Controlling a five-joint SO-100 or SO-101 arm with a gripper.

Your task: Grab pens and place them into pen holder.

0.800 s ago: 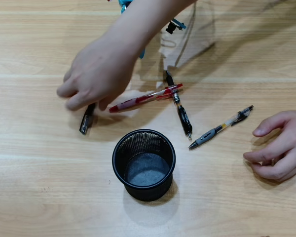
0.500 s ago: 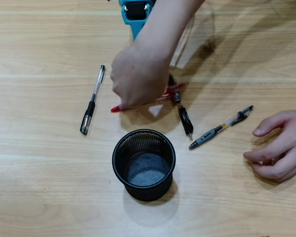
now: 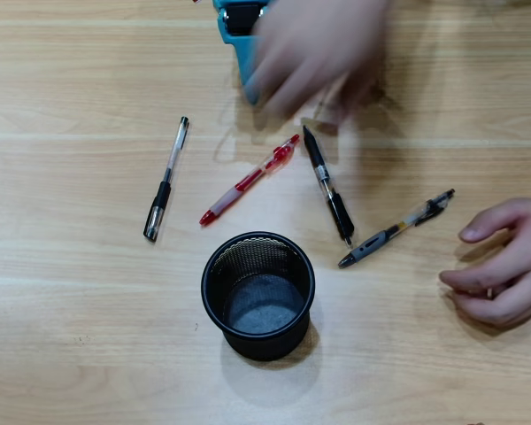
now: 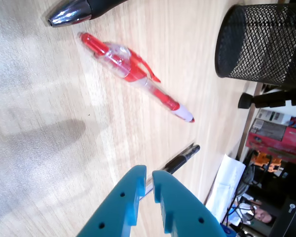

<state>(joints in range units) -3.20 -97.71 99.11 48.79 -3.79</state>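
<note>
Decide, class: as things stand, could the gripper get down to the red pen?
Probably yes. The red pen lies alone on bare table, touching no other pen, just ahead of the gripper. The blurred hand is above the arm, not over the pen.

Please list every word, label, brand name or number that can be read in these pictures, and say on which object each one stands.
No text can be read in either view.
Four pens, such as the red pen: no print visible on the barrels.
Pen holder: plain black mesh, no label.
Red box in the wrist view's background: it may bear print, but it is too small and blurred to read.
</note>
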